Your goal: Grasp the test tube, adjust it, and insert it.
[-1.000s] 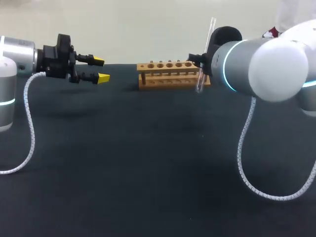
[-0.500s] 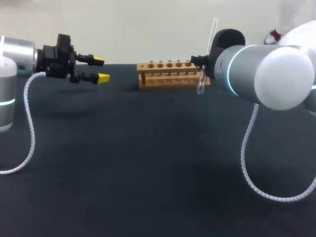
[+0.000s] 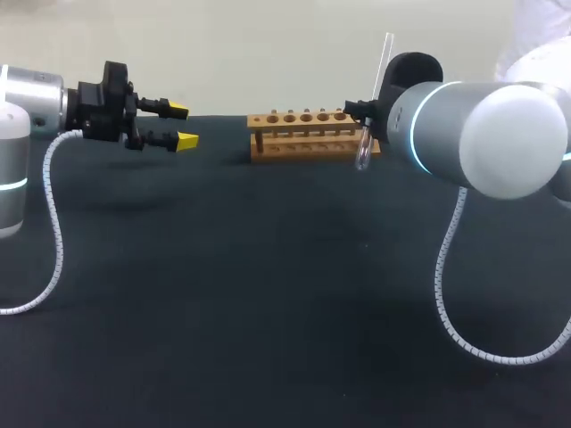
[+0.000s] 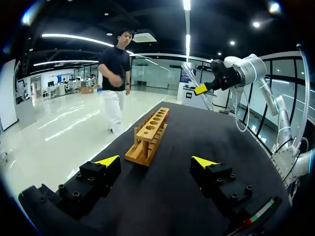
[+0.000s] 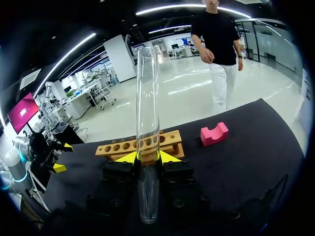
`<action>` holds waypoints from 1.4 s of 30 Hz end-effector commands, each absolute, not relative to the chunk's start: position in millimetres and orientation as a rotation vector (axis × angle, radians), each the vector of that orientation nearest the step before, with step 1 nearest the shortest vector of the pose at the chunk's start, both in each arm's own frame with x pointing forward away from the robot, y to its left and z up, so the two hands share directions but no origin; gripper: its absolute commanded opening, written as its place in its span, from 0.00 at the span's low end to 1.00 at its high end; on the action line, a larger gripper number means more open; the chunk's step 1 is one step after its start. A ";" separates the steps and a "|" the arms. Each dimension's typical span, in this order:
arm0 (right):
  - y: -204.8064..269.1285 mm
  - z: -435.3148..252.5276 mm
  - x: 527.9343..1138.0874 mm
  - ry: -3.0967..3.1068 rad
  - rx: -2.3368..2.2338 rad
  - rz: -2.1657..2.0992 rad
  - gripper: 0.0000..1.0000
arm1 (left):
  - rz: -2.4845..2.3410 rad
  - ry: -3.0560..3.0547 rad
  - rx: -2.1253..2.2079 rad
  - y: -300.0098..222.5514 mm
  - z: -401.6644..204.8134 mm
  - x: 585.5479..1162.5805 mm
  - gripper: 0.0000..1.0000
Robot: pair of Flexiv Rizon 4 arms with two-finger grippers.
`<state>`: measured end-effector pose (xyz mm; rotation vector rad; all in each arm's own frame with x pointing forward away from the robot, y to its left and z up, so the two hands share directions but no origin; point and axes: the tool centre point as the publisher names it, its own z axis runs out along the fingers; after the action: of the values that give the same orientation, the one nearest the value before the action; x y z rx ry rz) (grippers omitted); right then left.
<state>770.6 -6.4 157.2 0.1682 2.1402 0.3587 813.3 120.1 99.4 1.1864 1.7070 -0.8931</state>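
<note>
No lettering, number or label can be read on the tube [image 5: 147, 123], the rack [image 3: 299, 147] or the desk [image 3: 268, 312].

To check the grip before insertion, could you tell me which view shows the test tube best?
The right wrist view: the tube fills it, upright, pinched by the right gripper. The head view shows it thin beside the rack; the left wrist view, small and distant.

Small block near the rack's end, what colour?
The block is pink, clearest in the right wrist view.
</note>
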 end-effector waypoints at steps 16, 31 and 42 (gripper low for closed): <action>-6.9 156.7 770.3 2.137 0.167 0.361 0.00 | -0.893 1.701 1.185 120.7 98.5 812.7 1.00; -6.9 156.7 770.3 2.137 0.167 0.361 0.00 | -0.893 1.701 1.185 120.7 98.5 812.7 1.00; 0.5 147.8 779.2 2.153 0.149 0.389 0.00 | -0.893 1.701 1.185 120.7 98.5 812.7 1.00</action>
<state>771.8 -2.5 151.5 0.1539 2.1569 0.3787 813.3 120.1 99.4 1.1864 1.7070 -0.8931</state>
